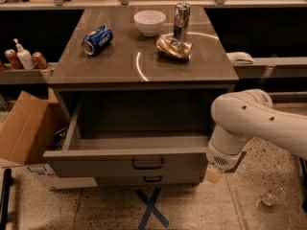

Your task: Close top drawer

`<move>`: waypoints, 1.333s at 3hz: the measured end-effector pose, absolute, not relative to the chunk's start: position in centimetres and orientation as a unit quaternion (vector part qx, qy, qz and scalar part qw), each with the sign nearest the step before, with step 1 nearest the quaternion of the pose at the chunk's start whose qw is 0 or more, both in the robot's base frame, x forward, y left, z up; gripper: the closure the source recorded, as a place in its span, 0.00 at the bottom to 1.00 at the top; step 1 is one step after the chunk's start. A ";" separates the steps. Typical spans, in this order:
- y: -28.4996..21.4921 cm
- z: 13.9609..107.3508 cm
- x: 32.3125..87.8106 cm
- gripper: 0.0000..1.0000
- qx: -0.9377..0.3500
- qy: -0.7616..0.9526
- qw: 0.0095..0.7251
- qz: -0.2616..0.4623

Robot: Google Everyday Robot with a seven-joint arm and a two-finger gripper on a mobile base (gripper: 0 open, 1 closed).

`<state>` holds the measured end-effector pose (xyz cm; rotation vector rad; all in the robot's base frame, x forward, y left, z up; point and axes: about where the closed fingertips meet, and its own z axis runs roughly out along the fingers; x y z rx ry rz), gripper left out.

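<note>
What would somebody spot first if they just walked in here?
The big white robot arm at the right, with its gripper down by the right end of the top drawer, which is pulled wide open. A blue can lies on its side on the cabinet top above.
</note>
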<state>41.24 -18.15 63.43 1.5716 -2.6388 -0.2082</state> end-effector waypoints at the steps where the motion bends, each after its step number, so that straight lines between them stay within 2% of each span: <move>1: -19.3 62.8 43.2 1.00 0.493 -0.868 0.001 -0.061; 4: -18.5 63.0 49.7 1.00 0.497 -0.863 -0.079 -0.033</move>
